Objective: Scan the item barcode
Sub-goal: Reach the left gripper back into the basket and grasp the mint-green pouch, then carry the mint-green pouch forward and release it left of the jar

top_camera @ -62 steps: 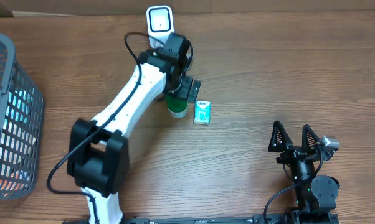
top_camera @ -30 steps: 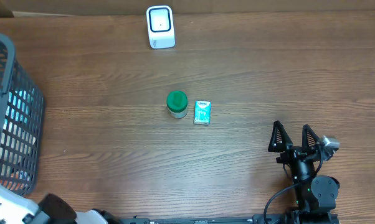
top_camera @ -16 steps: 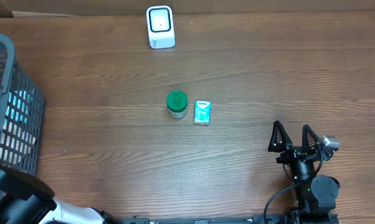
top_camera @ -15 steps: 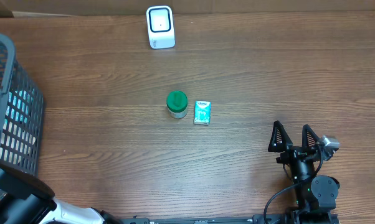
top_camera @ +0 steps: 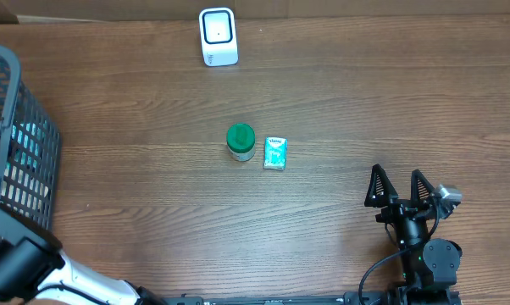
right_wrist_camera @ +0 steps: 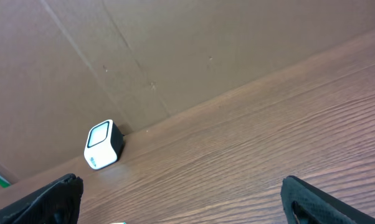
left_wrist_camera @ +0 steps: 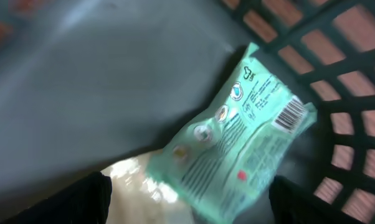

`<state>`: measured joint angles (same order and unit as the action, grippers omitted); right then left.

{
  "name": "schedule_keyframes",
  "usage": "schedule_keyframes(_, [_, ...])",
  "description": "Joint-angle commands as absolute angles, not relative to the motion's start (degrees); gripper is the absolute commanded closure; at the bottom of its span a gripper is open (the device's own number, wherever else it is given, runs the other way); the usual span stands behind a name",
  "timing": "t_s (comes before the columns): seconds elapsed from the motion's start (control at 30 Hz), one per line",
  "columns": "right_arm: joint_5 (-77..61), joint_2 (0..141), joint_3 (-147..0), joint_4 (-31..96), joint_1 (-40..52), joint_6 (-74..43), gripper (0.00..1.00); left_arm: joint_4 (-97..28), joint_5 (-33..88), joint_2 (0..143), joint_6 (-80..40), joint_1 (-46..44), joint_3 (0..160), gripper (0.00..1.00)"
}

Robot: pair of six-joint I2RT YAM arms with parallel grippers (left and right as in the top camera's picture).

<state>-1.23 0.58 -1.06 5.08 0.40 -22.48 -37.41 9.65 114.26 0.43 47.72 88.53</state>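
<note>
Wooden tabletop (top_camera: 365, 102) kept the released green-lidded jar (top_camera: 241, 141), well apart from the grey mesh basket (top_camera: 18, 110) where the left gripper (left_wrist_camera: 189, 198), wide open and empty, had swung over a mint-green barcoded packet (left_wrist_camera: 237, 134), probably the next scan.

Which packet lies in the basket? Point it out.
The mint-green packet showing its barcode, in the left wrist view; the teal packet sits on the table beside the jar.

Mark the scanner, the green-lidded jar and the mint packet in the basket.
scanner (top_camera: 218, 30), overhead view, on its window.
green-lidded jar (top_camera: 241, 137), overhead view, centre of the lid.
mint packet (left_wrist_camera: 237, 140), left wrist view, middle of its printed face.
</note>
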Motion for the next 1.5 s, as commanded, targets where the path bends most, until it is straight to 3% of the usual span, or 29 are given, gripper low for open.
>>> schedule_keyframes(0.0, [-1.1, 0.2, -0.4, 4.7, 0.3, -22.5, 0.00, -36.3, 8.9, 117.6, 1.7, 45.7, 88.0, 0.16])
schedule_keyframes(0.2, [-1.1, 0.2, -0.4, 4.7, 0.3, -22.5, 0.00, -34.0, 6.8, 121.6, 1.7, 43.7, 88.0, 0.18])
schedule_keyframes(0.3, [-1.1, 0.2, -0.4, 4.8, 0.3, -22.5, 0.00, -34.0, 5.7, 122.9, 1.7, 43.4, 87.9, 0.30])
schedule_keyframes(0.37, [-1.1, 0.2, -0.4, 4.7, 0.3, -22.5, 0.00, -34.1, 5.5, 123.3, 1.7, 43.5, 87.9, 0.46])
schedule_keyframes(0.43, [-1.1, 0.2, -0.4, 4.7, 0.3, -22.5, 0.00, -34.2, 5.5, 123.3, 1.7, 43.5, 88.0, 0.78])
schedule_keyframes(0.47, [-1.1, 0.2, -0.4, 4.7, 0.3, -22.5, 0.00, -34.3, 5.5, 123.3, 1.7, 43.5, 88.0, 0.87])
schedule_keyframes(0.53, [-1.1, 0.2, -0.4, 4.7, 0.3, -22.5, 0.00, -34.6, 5.5, 123.0, 1.7, 43.5, 88.0, 0.96])
schedule_keyframes(1.0, [-1.1, 0.2, -0.4, 4.7, 0.3, -22.5, 0.00, -48.2, 6.6, 106.4, -13.1, 43.4, 99.0, 0.96])
schedule_keyframes(1.27, [-1.1, 0.2, -0.4, 4.7, 0.3, -22.5, 0.00, -53.4, 18.1, 86.7, -20.9, 42.9, 100.6, 0.96])
schedule_keyframes(1.37, [-1.1, 0.2, -0.4, 4.7, 0.3, -22.5, 0.00, -55.2, 18.2, 82.0, -22.6, 40.7, 100.6, 0.96])
schedule_keyframes(1.47, [-1.1, 0.2, -0.4, 4.7, 0.3, -22.5, 0.00, -60.3, 18.3, 78.5, -22.8, 32.2, 100.6, 0.96])
